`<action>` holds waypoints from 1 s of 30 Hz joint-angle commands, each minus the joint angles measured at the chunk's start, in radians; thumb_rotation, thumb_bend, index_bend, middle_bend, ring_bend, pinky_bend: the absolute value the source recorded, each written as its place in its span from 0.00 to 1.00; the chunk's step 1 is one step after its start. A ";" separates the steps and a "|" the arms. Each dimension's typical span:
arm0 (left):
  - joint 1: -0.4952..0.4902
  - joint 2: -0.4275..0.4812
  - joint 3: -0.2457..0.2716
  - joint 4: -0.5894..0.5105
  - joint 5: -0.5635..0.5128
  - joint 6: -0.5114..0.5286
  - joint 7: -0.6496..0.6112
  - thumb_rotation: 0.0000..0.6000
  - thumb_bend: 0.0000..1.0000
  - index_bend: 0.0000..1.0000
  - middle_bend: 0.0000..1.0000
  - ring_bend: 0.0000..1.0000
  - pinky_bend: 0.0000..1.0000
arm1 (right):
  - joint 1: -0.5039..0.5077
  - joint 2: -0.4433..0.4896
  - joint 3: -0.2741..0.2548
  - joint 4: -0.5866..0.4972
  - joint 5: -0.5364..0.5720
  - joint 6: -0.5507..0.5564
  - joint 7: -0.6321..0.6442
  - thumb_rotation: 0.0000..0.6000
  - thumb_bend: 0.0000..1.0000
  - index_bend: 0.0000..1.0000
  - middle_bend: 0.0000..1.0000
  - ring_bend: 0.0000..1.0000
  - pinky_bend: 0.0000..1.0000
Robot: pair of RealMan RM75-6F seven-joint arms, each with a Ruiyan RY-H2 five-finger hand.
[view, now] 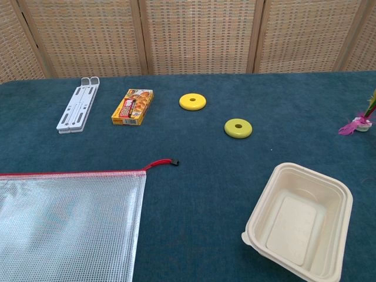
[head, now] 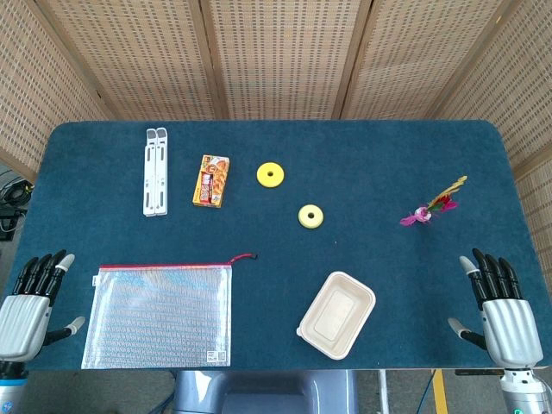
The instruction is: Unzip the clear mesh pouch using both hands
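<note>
Two hands, left [head: 30,308] and right [head: 502,309], hung spread at the blue desk's [head: 379,164] near corners, seen only from the head; pouch [head: 159,315] lay zipped.

From the head we look steeply down on the whole table [head: 388,147]. From the chest we look lower, nearer, across it toward the wicker screen [view: 200,35]; both share its middle.

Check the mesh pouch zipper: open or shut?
Shut. The mesh pouch lies flat, its red zipper runs unbroken along the top, with the pull tab at the right end.
</note>
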 commanded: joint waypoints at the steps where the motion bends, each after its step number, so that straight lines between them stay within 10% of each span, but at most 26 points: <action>1: 0.000 0.000 0.000 0.000 0.000 0.000 -0.001 1.00 0.00 0.00 0.00 0.00 0.00 | 0.000 0.000 0.000 0.001 0.000 0.000 -0.001 1.00 0.00 0.07 0.00 0.00 0.00; 10: -0.050 -0.023 -0.026 0.000 -0.018 -0.071 0.020 1.00 0.00 0.00 0.00 0.00 0.00 | 0.005 -0.004 0.009 0.000 0.011 -0.005 -0.005 1.00 0.00 0.07 0.00 0.00 0.00; 13: -0.119 -0.049 -0.077 -0.014 -0.047 -0.145 0.062 1.00 0.00 0.00 0.29 0.23 0.01 | 0.008 -0.009 0.015 0.004 0.019 -0.010 -0.010 1.00 0.00 0.07 0.00 0.00 0.00; 15: -0.172 -0.069 -0.113 -0.025 -0.061 -0.197 0.105 1.00 0.00 0.00 0.59 0.51 0.25 | 0.010 -0.011 0.019 0.004 0.028 -0.012 -0.014 1.00 0.00 0.07 0.00 0.00 0.00; 20: -0.339 -0.130 -0.206 -0.034 -0.140 -0.387 0.174 1.00 0.00 0.06 0.87 0.82 0.82 | 0.016 -0.020 0.030 0.015 0.049 -0.022 -0.033 1.00 0.00 0.07 0.00 0.00 0.00; 30: -0.639 -0.311 -0.322 0.072 -0.578 -0.705 0.410 1.00 0.00 0.30 0.97 0.92 0.99 | 0.022 -0.033 0.052 0.036 0.112 -0.043 -0.052 1.00 0.00 0.07 0.00 0.00 0.00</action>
